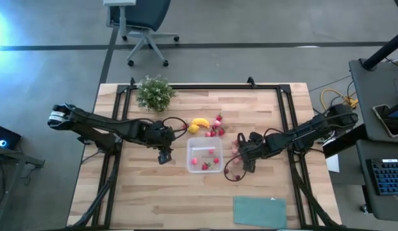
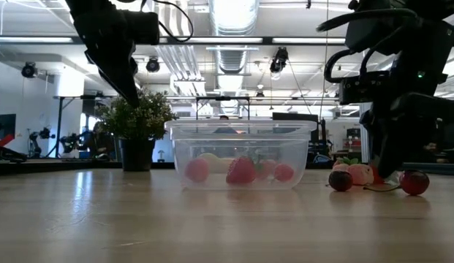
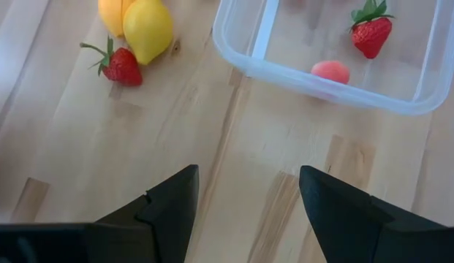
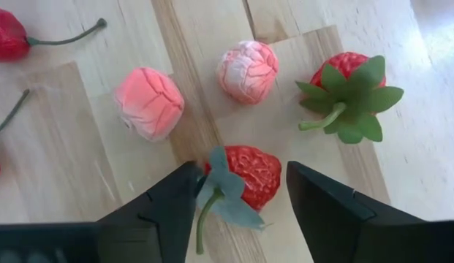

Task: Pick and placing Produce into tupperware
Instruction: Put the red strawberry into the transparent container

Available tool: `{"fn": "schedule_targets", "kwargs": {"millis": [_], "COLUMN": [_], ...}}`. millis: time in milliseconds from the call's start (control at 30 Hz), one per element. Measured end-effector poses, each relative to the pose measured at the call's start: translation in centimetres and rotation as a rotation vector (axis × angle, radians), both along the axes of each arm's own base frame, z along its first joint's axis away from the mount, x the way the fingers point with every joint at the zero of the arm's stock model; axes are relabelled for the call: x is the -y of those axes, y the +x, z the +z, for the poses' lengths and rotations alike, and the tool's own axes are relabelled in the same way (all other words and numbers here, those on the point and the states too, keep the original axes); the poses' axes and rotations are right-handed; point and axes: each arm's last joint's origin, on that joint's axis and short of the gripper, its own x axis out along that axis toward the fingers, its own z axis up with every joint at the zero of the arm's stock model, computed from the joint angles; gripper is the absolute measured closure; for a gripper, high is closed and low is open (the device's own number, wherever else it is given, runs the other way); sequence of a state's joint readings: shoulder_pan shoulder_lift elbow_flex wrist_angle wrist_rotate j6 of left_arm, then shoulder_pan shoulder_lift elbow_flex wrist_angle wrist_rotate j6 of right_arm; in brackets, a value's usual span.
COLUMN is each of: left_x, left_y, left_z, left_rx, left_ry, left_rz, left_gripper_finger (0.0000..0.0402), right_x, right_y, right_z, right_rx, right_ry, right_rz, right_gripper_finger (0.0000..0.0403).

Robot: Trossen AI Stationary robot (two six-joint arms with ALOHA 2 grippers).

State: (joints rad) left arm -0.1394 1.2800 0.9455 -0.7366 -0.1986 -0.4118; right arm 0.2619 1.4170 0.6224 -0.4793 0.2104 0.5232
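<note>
Down at the table (image 1: pixel 154 192), the right hand (image 4: pixel 237 191) is straddling a red strawberry (image 4: pixel 245 174), fingers spread and not yet pinching. Meanwhile the left hand (image 3: pixel 245 208) is hovering spread beside the clear tupperware (image 3: pixel 336 73); no readable writing is showing

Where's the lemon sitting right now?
In the high view the lemon lies on the table just behind the tupperware's left corner, touching the banana, with a strawberry beside it.

Camera setup: four views covering one table (image 1: pixel 154 192).
Overhead looking straight down; low one looking level across; wrist cameras peering closely past their fingers; container (image 1: pixel 204 154) appearing overhead, low (image 2: pixel 241 155), left wrist (image 3: pixel 336 66).
</note>
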Motion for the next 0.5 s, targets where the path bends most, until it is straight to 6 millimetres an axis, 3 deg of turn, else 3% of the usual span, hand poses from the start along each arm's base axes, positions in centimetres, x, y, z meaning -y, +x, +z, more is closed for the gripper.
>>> {"fn": "schedule_targets", "kwargs": {"millis": [500], "left_x": [0.02], "left_y": [0.13], "left_z": [0.03], "left_rx": [0.016], "left_ry": [-0.002], "left_rz": [0.000], "left_gripper_finger": [0.0178], "right_x": [-0.02], "right_y": [0.02], "right_z": [0.13], "right_rx": [0.002], "right_ry": [0.005], "right_rz": [0.001], "right_gripper_finger": [0.0269]}}
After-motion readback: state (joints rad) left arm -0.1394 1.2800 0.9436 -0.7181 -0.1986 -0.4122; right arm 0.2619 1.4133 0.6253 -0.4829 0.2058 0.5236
